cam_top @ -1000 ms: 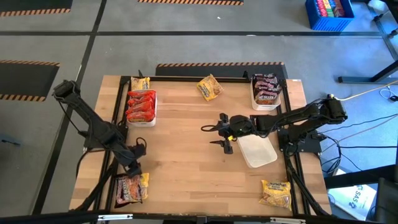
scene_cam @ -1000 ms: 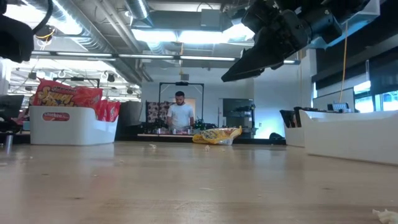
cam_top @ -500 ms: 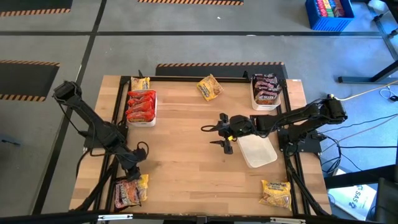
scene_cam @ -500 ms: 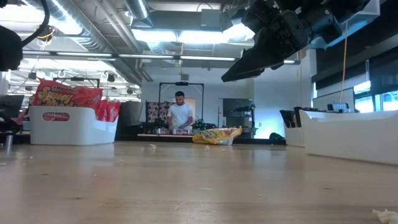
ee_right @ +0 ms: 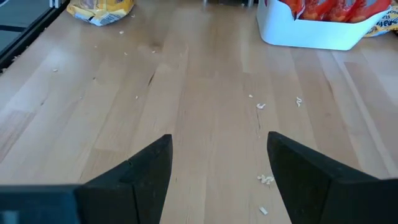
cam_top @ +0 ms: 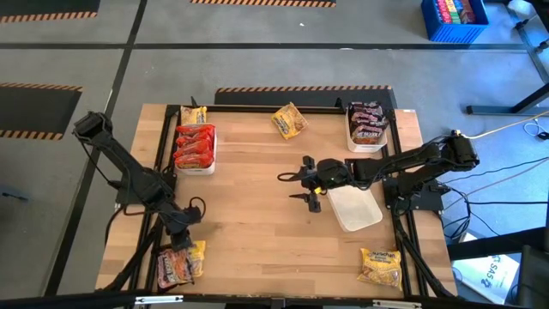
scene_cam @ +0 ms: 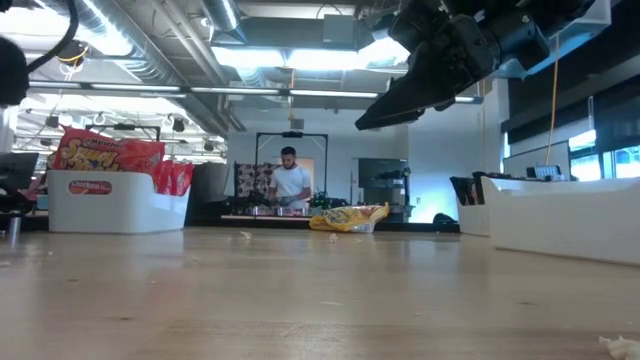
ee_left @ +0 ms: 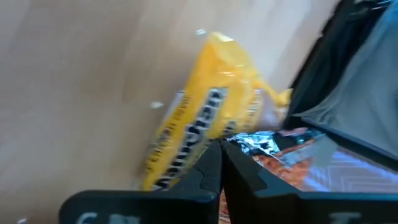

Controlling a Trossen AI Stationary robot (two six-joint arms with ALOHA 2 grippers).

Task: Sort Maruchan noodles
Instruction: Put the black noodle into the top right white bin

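Left gripper (cam_top: 177,243) is clenched on the yellow packet beside the dark packet, while right gripper (cam_top: 302,178), jaws apart, hangs beside the empty white tray (cam_top: 358,210).

The left gripper (ee_left: 221,163) is seen at the bottom centre of the frame, its two dark fingers (ee_left: 205,171) pressed together with no gap. Just above them a yellow noodle packet (ee_left: 202,115) is laid tilted on the wooden table (ee_left: 81,81). A dark packet (ee_left: 280,158) is partly seen at lower right, beside a black frame rail (ee_left: 339,68).
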